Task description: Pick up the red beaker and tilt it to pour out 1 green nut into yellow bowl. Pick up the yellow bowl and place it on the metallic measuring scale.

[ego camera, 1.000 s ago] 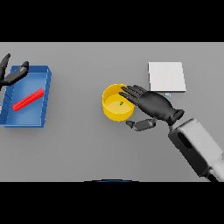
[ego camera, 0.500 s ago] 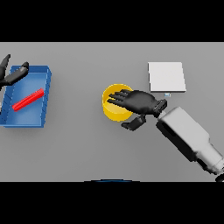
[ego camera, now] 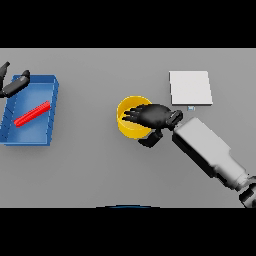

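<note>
Moved further left, right robot hand [ego camera: 154, 116] now covers yellow bowl [ego camera: 128, 125], straight fingers spread, gripping nothing.

A: Where was the bowl [ego camera: 131, 125]?
B: Mid worktop [ego camera: 90, 170], right hand [ego camera: 152, 116] over its right part, thumb outside the near rim.
A: Scale [ego camera: 190, 88]?
B: Right of the bowl and farther back, apart from it.
A: Far left?
B: Tray [ego camera: 50, 116], a stick-shaped thing [ego camera: 32, 114] lying slantwise in it, left hand [ego camera: 14, 85] at its far-left corner.

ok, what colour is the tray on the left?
Blue tray, seen in the head view, with a red beaker lying inside.
</note>
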You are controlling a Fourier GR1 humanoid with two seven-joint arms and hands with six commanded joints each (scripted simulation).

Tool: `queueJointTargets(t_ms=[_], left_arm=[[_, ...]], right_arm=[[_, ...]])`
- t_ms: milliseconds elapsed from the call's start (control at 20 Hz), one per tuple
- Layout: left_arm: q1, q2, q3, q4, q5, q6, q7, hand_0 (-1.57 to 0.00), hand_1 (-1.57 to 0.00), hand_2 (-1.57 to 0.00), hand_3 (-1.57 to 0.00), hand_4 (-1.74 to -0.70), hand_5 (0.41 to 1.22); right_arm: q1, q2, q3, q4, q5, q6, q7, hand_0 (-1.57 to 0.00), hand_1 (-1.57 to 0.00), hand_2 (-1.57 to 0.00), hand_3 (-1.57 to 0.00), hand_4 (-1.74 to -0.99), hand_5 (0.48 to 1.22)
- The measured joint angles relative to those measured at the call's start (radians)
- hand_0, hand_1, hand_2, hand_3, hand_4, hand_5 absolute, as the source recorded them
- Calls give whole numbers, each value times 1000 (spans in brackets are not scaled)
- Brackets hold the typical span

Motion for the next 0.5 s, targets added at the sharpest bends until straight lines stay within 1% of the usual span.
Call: queueJointTargets(t_ms=[50,100,150,200,250,300,350,400,500], left_arm=[[7,4,-2,-20,3,-4,-10,1,1,1,1,-789,714],[3,4,-1,-17,4,-5,1,1,1,1,1,-791,712],[8,4,-2,-20,4,-6,-3,1,1,1,1,-791,711],[21,1,-4,-19,4,-5,-12,1,1,1,1,-789,710],[23,3,-8,-20,-3,-2,-13,1,1,1,1,-788,710],[8,-5,-10,-10,-6,2,-11,1,1,1,1,-788,710],[12,-2,-5,-13,-1,2,-16,1,1,1,1,-787,707],[12,1,2,-7,4,0,-19,1,1,1,1,-787,707],[8,3,-1,0,-1,-4,-23,1,1,1,1,-784,712]], right_arm=[[1,8,3,5,2,4,10,1,-15,-37,-77,-1234,770],[-1,15,4,11,5,1,24,-48,-60,-88,-130,-1261,809],[-8,21,5,18,10,-5,28,-193,-183,-189,-215,-1309,891],[-7,13,8,11,7,0,3,-455,-407,-349,-322,-1363,957],[-4,18,10,14,6,-6,-4,-678,-640,-594,-572,-1435,1010],[-7,14,5,18,3,-15,-21,-857,-826,-789,-679,-1492,1052],[-9,12,3,18,-3,-12,-31,-999,-975,-945,-792,-1540,1086],[-8,13,7,13,-3,-6,-24,-1114,-1094,-1071,-882,-1578,1113],[-5,4,10,4,-11,-1,-32,-1278,-1266,-1187,-1027,-1637,1152]])
